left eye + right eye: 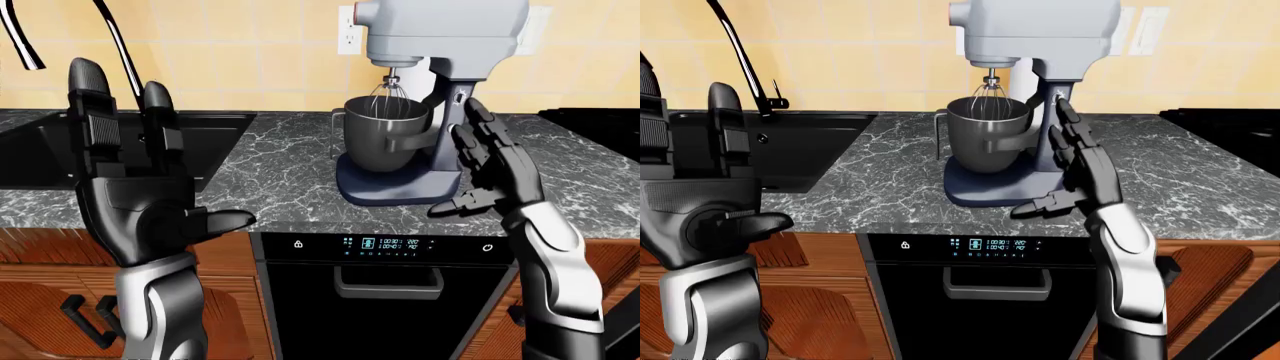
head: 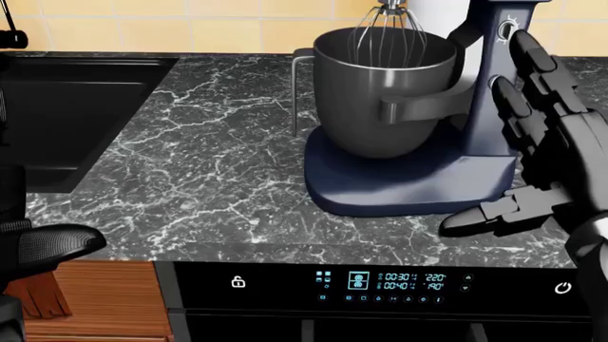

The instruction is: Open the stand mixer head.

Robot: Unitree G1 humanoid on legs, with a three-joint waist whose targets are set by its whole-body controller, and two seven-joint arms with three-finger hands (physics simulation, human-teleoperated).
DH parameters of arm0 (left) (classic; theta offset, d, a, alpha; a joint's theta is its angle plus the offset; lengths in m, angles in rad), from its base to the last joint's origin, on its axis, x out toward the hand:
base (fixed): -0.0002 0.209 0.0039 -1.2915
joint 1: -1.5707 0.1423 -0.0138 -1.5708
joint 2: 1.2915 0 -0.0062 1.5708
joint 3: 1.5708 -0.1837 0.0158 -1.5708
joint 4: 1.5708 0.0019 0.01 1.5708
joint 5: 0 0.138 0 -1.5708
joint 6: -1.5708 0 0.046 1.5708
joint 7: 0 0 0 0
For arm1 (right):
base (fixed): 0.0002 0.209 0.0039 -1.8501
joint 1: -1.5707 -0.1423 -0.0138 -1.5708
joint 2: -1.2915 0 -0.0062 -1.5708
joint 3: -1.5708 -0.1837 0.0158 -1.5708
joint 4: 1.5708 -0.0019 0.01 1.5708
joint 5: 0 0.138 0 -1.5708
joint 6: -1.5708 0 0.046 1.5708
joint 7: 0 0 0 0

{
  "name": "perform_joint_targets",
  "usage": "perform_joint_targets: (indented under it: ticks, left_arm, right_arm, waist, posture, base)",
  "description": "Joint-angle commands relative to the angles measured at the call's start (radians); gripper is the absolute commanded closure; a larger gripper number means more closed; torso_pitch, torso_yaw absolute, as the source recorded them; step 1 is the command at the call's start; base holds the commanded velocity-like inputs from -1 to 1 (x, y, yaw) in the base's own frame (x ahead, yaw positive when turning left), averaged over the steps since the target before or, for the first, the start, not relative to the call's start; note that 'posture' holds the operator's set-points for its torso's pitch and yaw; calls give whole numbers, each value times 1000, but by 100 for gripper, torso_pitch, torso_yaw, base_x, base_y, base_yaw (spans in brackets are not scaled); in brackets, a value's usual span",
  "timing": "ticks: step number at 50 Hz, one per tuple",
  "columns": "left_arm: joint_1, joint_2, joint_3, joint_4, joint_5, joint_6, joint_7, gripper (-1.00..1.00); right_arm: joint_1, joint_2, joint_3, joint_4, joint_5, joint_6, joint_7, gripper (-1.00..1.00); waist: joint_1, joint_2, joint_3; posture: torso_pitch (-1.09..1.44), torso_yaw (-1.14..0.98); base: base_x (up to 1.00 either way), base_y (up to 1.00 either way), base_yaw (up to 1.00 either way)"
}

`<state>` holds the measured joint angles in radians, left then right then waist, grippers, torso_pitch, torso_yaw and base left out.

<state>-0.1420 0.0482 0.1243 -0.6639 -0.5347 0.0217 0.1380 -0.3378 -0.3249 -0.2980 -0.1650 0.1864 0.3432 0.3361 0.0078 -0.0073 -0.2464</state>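
A dark marble countertop [image 2: 219, 157] with white veins runs across the scene from left to right. Set into its left part is a black sink [image 1: 200, 139], and a curved black faucet [image 1: 118, 45] rises at the sink's far side. Behind the counter, the far wall is covered in pale yellow tiles [image 1: 270, 52], with a white outlet [image 1: 347, 39] mounted on it. Under the counter's near edge sits a black oven [image 1: 385, 300] with a lit control panel [image 2: 399, 283], a lock symbol [image 2: 239, 283] at its left, a power symbol [image 2: 564, 288] at its right, and a handle [image 1: 388, 283] below. Wooden cabinets [image 1: 50, 300] flank the oven on both sides.
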Motion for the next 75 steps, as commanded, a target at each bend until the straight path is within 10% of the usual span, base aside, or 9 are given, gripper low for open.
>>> perform_joint_targets:
  ticks: [1, 75]
  left_arm:
    - [-22, 5, 3, -24, 1, -16, -6, -100]
    - [-30, 10, 7, -36, -3, -3, 4, -100]
  right_arm:
    - [-31, -15, -11, -28, 4, -38, -2, -100]
    - [-187, -60, 35, 421, -24, -303, 0, -100]
  waist:
    - [-1, -2, -8]
    - [-3, -1, -3]
  posture:
    - [-30, 0]
    - [-30, 0]
  base:
    - [0, 0, 0]
    - [0, 0, 0]
